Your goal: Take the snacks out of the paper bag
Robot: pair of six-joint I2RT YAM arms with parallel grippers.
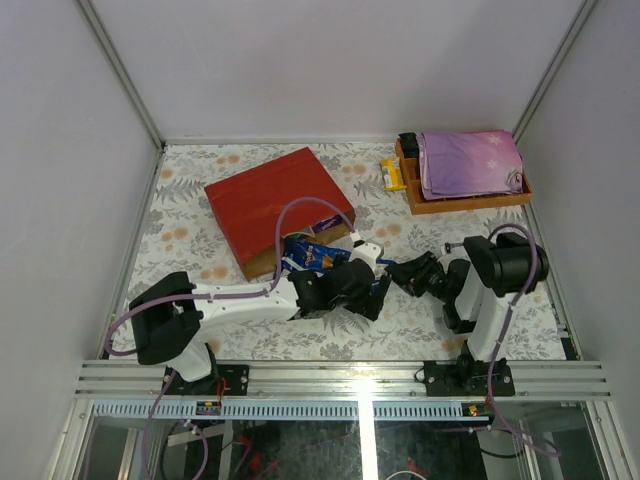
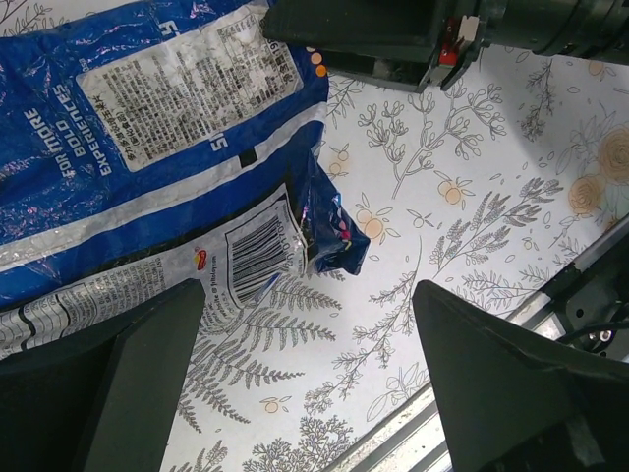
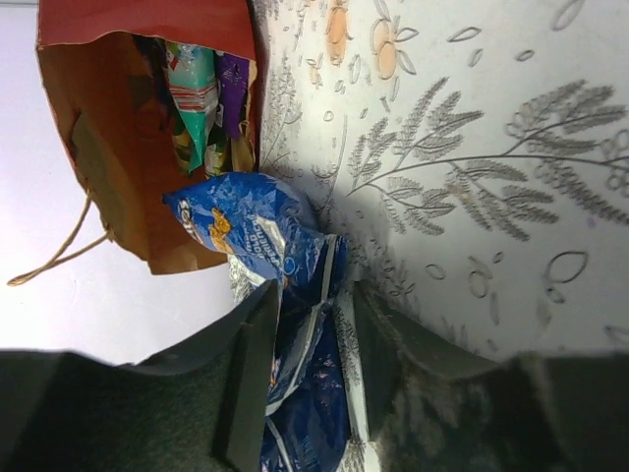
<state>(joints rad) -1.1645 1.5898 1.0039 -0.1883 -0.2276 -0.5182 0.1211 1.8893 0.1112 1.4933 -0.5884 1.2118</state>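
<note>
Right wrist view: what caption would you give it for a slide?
Right gripper pinches a blue-and-white pack just outside the paper bag, green and purple snacks inside.

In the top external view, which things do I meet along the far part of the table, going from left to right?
The large red paper bag → small yellow packet → orange-brown wooden tray.
</note>
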